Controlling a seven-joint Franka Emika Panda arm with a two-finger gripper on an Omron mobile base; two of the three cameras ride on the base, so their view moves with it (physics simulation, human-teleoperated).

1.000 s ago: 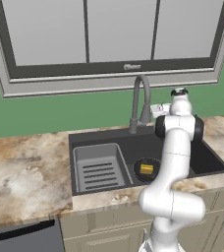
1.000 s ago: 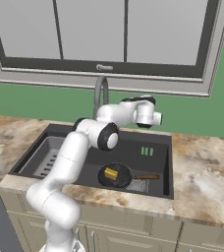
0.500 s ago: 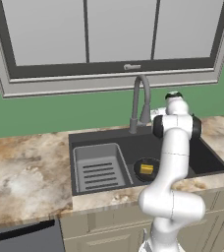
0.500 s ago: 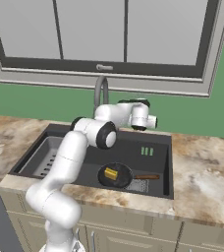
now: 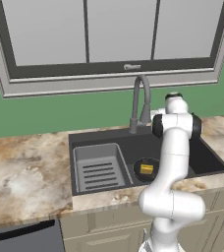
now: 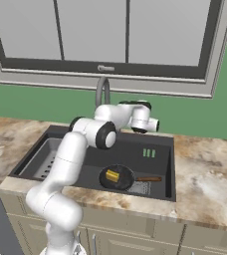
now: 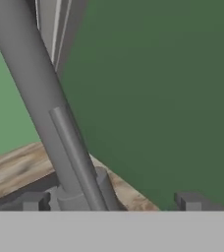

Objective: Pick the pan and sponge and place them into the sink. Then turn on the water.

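Though faucet-blocked up close, sponge point(image 6: 112, 176) in pan point(image 6: 117, 178)

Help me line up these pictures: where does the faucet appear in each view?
Left base view: the faucet rises behind the sink, centre, left of the arm.
Right base view: its neck shows above the arm, upper centre.
Hand view: it crosses as a thick grey column, left.
Shared landmark: the green wall.
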